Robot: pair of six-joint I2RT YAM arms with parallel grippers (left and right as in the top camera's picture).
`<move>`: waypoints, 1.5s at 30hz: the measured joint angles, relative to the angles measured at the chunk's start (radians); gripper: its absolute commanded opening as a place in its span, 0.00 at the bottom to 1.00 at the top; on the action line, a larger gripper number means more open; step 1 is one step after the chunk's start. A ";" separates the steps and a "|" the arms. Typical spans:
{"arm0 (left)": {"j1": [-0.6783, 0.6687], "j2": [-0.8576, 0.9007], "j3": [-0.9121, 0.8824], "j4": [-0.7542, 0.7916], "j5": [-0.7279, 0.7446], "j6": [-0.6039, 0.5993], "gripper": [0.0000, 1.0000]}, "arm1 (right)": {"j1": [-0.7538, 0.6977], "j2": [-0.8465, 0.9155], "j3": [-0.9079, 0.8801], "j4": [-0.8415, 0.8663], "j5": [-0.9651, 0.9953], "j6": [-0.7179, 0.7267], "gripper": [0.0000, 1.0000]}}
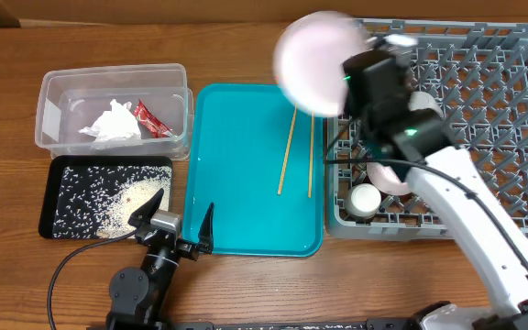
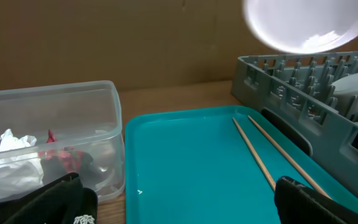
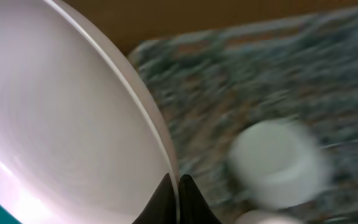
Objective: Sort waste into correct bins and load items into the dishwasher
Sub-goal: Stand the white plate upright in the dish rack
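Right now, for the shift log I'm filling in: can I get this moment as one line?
right gripper shut on plate over dish rack edge | left gripper open, empty, at teal tray | chopsticks on teal tray

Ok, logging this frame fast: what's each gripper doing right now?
Left gripper: open, holding nothing.
Right gripper: shut on the rim of the white plate.

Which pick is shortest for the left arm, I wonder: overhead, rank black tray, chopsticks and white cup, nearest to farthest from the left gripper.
1. black tray, just beside the left gripper, on its left.
2. chopsticks, on the teal tray, ahead-right.
3. white cup, in the grey rack, far right.
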 measured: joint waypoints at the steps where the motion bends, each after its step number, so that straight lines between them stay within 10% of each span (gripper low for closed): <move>1: 0.000 0.000 0.000 0.000 0.000 0.000 1.00 | -0.021 0.000 0.000 0.006 0.093 -0.029 0.04; 18: 0.000 0.000 0.000 0.000 0.000 0.000 1.00 | -0.096 0.251 0.000 0.072 0.483 -0.163 0.05; 22: 0.000 0.000 0.000 0.000 0.000 0.000 1.00 | -0.055 0.272 0.000 0.029 0.480 -0.161 0.18; 24: 0.000 0.000 0.000 0.000 0.000 0.000 1.00 | -0.028 0.272 0.000 0.004 0.475 -0.159 0.49; 31: 0.000 0.000 0.000 0.000 0.000 0.000 1.00 | 0.060 0.272 0.000 -0.061 0.459 -0.162 0.55; 45: 0.000 0.000 0.000 0.000 0.000 0.000 1.00 | 0.224 0.268 -0.001 -0.063 -0.435 -0.060 0.54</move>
